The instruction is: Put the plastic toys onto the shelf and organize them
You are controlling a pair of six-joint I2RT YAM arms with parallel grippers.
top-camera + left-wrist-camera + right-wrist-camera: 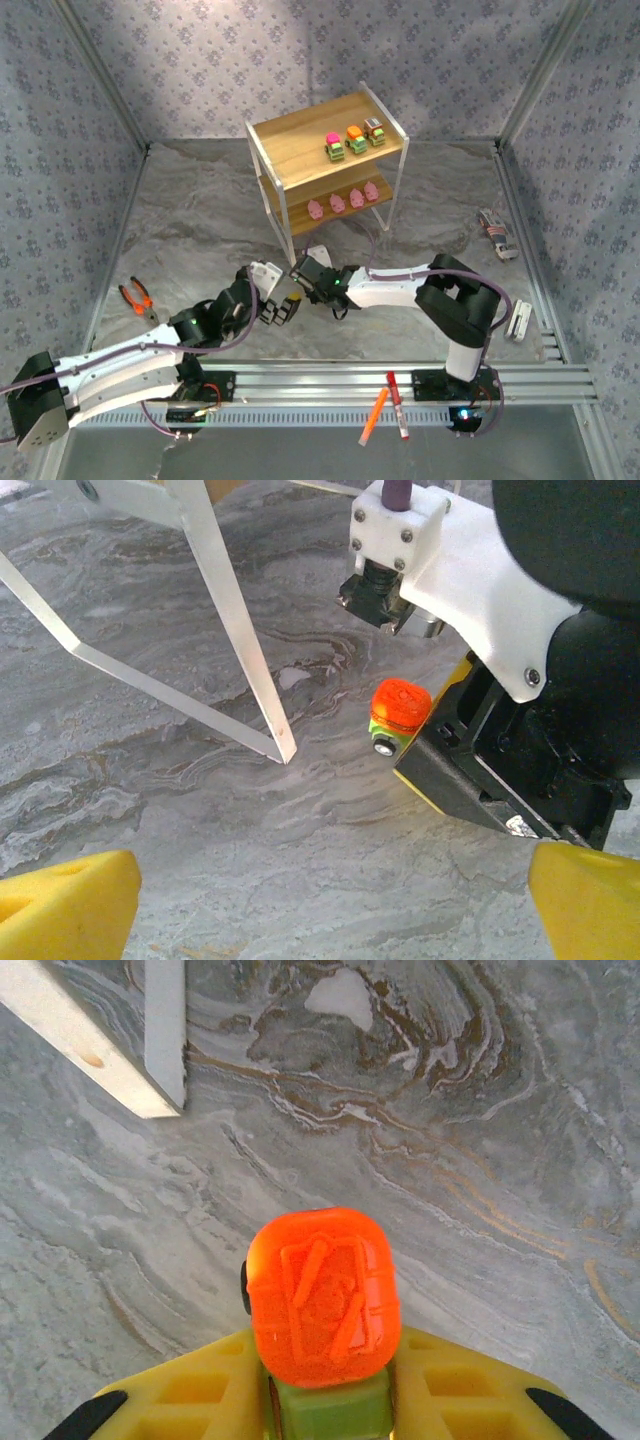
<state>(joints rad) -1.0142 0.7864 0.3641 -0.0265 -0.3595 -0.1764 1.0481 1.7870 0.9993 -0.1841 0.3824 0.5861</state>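
Observation:
An orange-topped, green-bodied truck (320, 1295) is held between the yellow fingers of my right gripper (325, 1385), which is shut on it. The truck (398, 715) hangs low over the marbled table, just right of the front leg (235, 620) of the shelf (300, 135). Three trucks (355, 138) stand in a row on the top board. Several pink pigs (345, 200) line the lower board. My left gripper (282, 310) is open and holds nothing, its yellow pads (65, 905) wide apart, just left of the right gripper (302, 270).
Orange-handled pliers (138, 298) lie at the left. Two marker pens (385, 410) rest on the rail by the arm bases. Small grey and white objects (497, 235) lie along the right side. The shelf's white foot (165, 1030) is close ahead of the held truck.

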